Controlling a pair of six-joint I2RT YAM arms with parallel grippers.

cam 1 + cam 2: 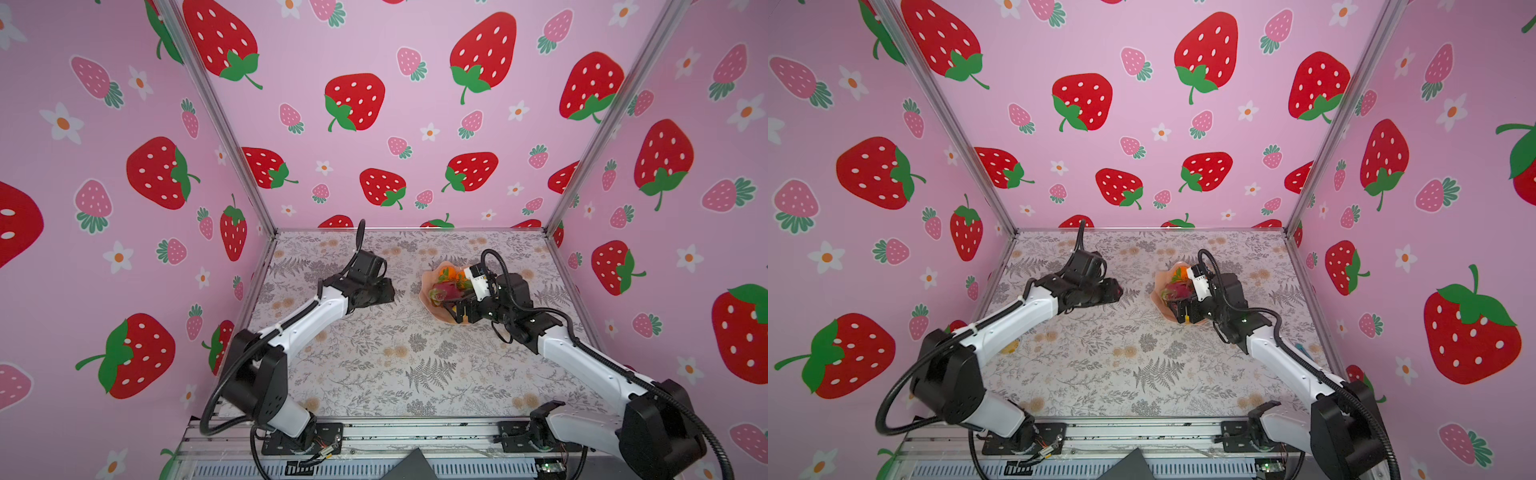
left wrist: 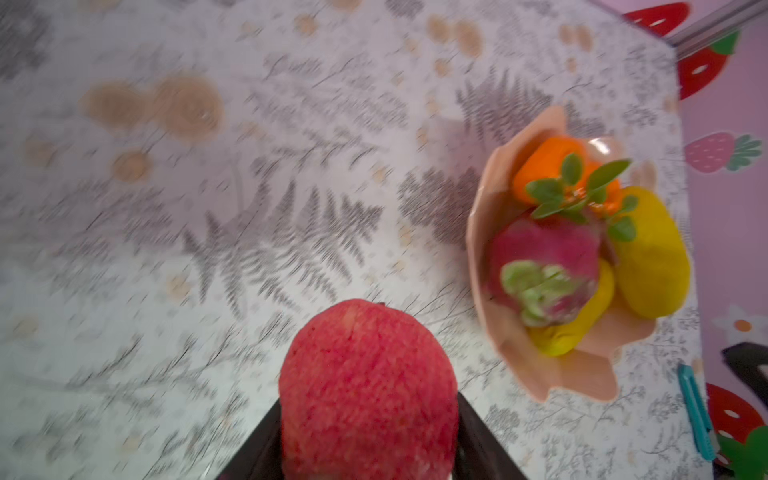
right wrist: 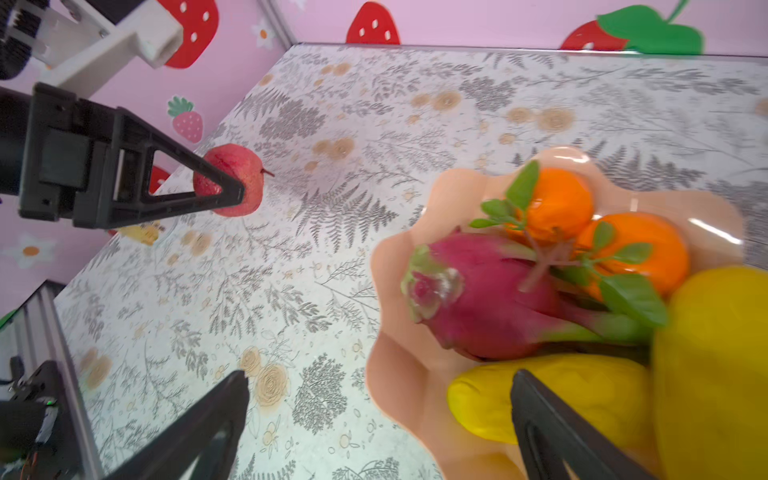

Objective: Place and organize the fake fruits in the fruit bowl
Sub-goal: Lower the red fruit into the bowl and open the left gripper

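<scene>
One pebbly red round fruit (image 2: pixel 368 365) clamped in left gripper (image 2: pixel 369 415) | right gripper (image 3: pixel 380 376) spread wide, empty, at scalloped glossy bowl (image 3: pixel 440 195)

1. Bare floral tabletop (image 1: pixel 374 353) lies open between the left gripper (image 1: pixel 386 291), its jaws filled by the red fruit (image 2: pixel 368 386), and the fruit bowl (image 2: pixel 577 374).
2. The right gripper (image 3: pixel 380 376), spread wide, hangs over the bowl's near rim, blocking that side.
3. Dragon fruit (image 3: pixel 486 299), oranges (image 3: pixel 557 199) and yellow fruits (image 3: pixel 594 395) crowd the bowl; bare floor shows only along its edges.

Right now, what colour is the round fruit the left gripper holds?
Red-pink round fruit; left wrist view.
</scene>
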